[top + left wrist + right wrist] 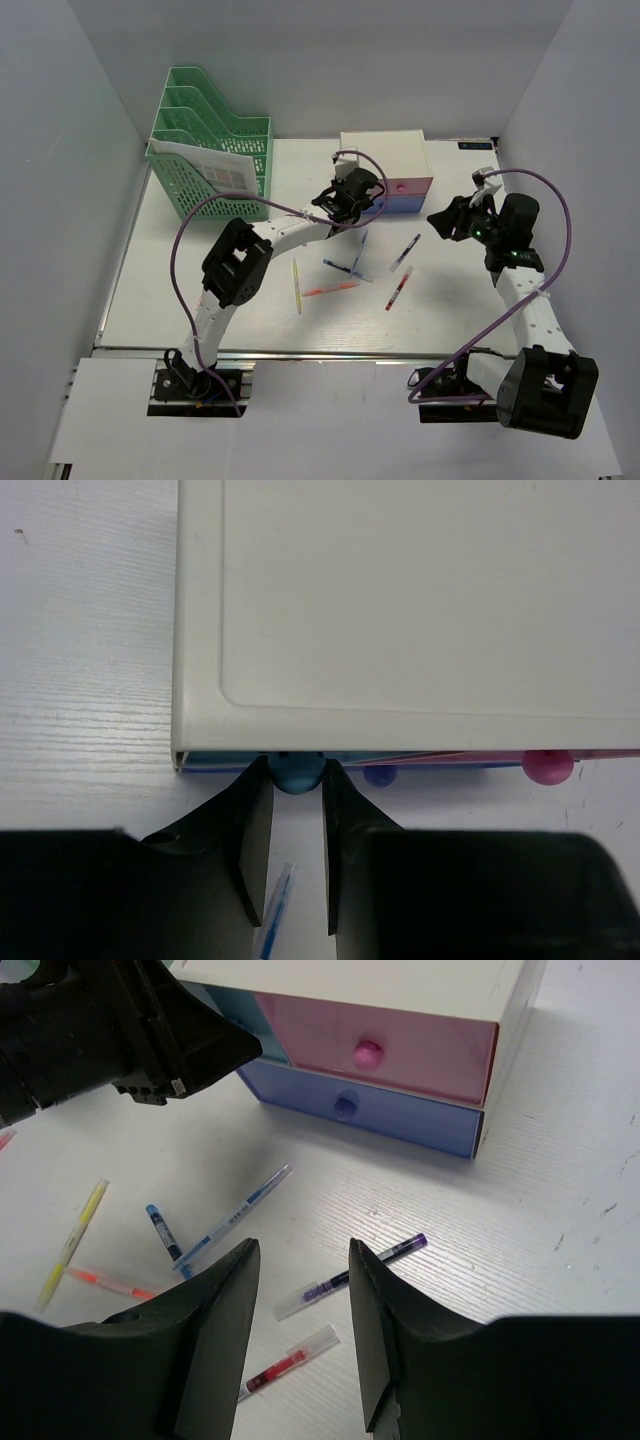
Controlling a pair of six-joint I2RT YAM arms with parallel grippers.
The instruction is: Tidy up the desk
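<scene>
The left gripper point(296, 780) stands at the front of the white drawer box point(400, 610), its two black fingers point(255, 830) set close on either side of a blue knob point(298, 768). They clamp the knob, as the wrist view shows. A darker blue knob point(379, 775) and a pink knob point(546, 767) show to the right along the same lower edge of the box.

The right gripper point(302, 1260) hangs released at the right of the overhead view, its jaws apart with nothing between them. Just beyond its tips lie a purple pen point(350, 1275) and a red pen point(285, 1363).

Further left lie a long blue pen point(235, 1215), a short dark blue pen point(165, 1235), a yellow pen point(70, 1245) and an orange pen point(105, 1282), all loose on the white desk point(150, 290). The desk fills the centre of the overhead frame between grey walls. A green file rack point(215, 140) stands at its upper left and the drawer box at upper centre.
</scene>
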